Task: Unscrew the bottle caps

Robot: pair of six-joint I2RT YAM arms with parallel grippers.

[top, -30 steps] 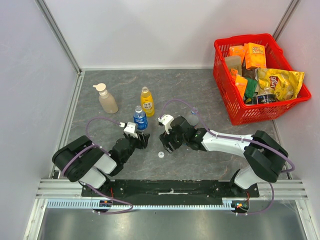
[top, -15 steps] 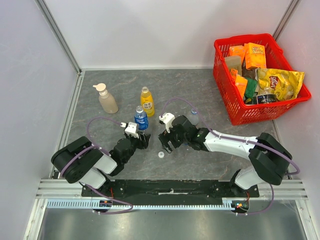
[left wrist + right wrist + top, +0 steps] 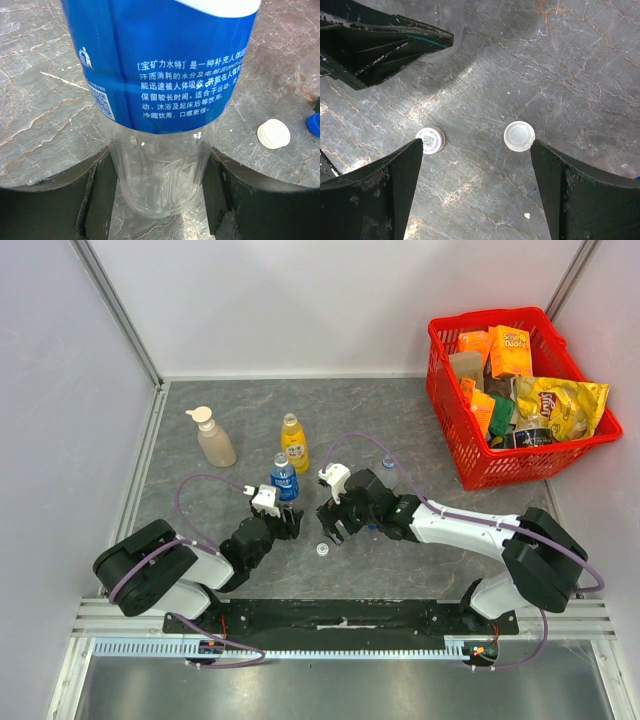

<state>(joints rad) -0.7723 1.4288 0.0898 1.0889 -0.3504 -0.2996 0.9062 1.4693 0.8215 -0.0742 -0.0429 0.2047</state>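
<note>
Left tool [image 3: 160, 157]: pinching the blue-label bottle [image 3: 160, 100] low on its clear body, with a dark finger [image 3: 100, 200] pressed against each side.
Right tool [image 3: 477, 145]: spread wide and holding nothing, low over the surface [image 3: 450, 420] with its fingers pointing down at it.
Under the right tool: two caps lie loose on the surface, apart from each other and both off any bottle.
Printed white cap [image 3: 430, 139]: just beside one fingertip of the right tool, printed face up.
Plain white cap [image 3: 519, 135]: just beside the other fingertip, not touching it.
Tools to each other: near and facing; the left tool's dark fingers show in the upper left of the right wrist view.
Blue-label bottle: stands near the middle of the surface, left of centre and toward the near edge. Its neck carries no cap.
Juice bottle [image 3: 294, 445]: upright, just beyond the blue-label bottle toward the far edge.
Soap dispenser [image 3: 212, 438]: upright toward the far left corner, well apart from both tools.
Red basket [image 3: 445, 390]: in the far right corner, filled with snack packets [image 3: 560, 405].
</note>
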